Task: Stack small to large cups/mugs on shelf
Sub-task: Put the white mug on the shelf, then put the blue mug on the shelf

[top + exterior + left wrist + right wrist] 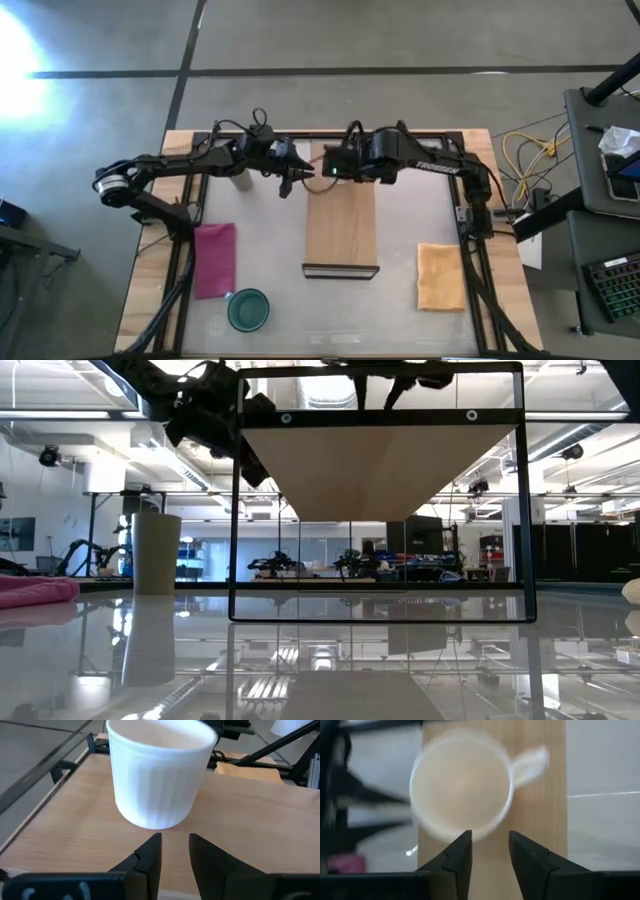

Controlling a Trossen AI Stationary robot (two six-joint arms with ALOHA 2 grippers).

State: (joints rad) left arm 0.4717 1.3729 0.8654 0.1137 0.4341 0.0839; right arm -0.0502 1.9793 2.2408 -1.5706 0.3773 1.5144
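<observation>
Above the shelf [341, 225], blurred white mug [462, 790] sits beyond both narrowly parted fingers, seemingly ungrasped.

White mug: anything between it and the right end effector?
Nothing visible. In the right wrist view the white mug stands on the shelf straight ahead of the right end effector, with only bare wood between them.
</observation>
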